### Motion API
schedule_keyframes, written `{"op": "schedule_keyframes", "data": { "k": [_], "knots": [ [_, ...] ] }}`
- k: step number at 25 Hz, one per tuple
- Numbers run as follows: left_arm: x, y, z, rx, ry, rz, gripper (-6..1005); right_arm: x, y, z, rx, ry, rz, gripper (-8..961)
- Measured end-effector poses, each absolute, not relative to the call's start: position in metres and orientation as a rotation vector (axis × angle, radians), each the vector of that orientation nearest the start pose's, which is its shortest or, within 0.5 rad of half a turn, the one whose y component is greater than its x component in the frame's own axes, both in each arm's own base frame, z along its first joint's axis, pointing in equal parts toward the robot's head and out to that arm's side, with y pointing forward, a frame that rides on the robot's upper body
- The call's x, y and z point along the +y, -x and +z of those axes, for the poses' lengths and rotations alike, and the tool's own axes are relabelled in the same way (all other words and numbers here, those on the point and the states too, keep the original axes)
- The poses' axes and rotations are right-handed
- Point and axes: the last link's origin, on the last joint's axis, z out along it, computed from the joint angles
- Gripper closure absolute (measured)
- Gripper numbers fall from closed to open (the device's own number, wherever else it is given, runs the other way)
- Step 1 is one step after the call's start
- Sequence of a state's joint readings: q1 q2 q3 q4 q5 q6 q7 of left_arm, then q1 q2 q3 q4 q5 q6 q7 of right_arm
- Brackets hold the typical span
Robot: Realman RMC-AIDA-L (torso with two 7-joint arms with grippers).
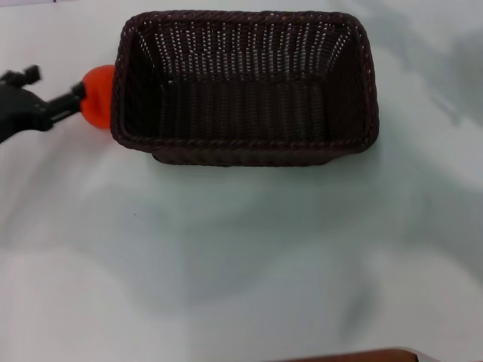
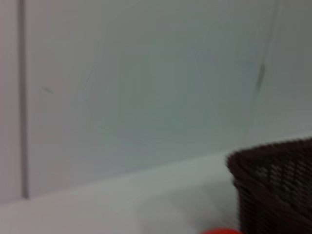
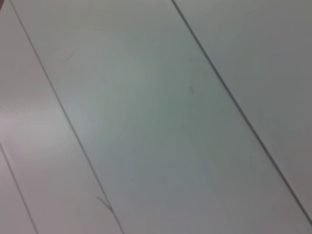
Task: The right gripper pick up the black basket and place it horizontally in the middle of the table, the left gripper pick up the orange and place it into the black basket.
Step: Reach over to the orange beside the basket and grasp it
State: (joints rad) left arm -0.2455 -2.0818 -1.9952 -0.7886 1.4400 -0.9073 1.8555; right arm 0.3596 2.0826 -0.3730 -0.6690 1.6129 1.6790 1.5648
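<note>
The black basket (image 1: 245,87) lies lengthwise across the far middle of the table (image 1: 226,256), open side up and empty. The orange (image 1: 99,96) is just outside the basket's left rim, partly hidden behind it. My left gripper (image 1: 81,98) reaches in from the left and its black fingers are open at the orange's left side. In the left wrist view a corner of the basket (image 2: 275,190) and a sliver of the orange (image 2: 222,231) show. The right gripper is out of view; its wrist view shows only pale panels.
A brown edge (image 1: 355,356) shows at the bottom of the head view. A pale wall (image 2: 146,87) rises behind the table.
</note>
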Motion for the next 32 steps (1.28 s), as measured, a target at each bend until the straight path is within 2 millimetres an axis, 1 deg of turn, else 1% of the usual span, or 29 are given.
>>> {"op": "schedule_keyframes", "data": {
  "k": [2,3,9,13,20,23,32],
  "knots": [
    [0.338,0.318,-0.005,-0.743,2.225,-0.495,123,0.3,-0.3,0.099,-1.758,0.76,-0.694,422],
    [0.338,0.318,-0.005,-0.743,2.225,-0.495,123,0.299,-0.301,0.099,-1.755,0.763,-0.698,422],
    [0.339,0.314,-0.029,-0.778,2.302,-0.47,122,0.298,-0.304,0.098,-1.729,0.782,-0.694,422],
    [0.341,0.309,-0.041,-0.783,2.283,-0.461,122,0.299,-0.303,0.096,-1.725,0.782,-0.687,421],
    [0.348,0.305,-0.06,-0.748,2.25,-0.375,121,0.3,-0.304,0.093,-1.713,0.797,-0.682,421],
    [0.351,0.305,-0.06,-0.753,2.247,-0.376,121,0.3,-0.304,0.091,-1.705,0.805,-0.678,424],
    [0.353,0.305,-0.056,-0.734,2.237,-0.367,318,0.3,-0.306,0.087,-1.684,0.828,-0.671,430]
  ]
}}
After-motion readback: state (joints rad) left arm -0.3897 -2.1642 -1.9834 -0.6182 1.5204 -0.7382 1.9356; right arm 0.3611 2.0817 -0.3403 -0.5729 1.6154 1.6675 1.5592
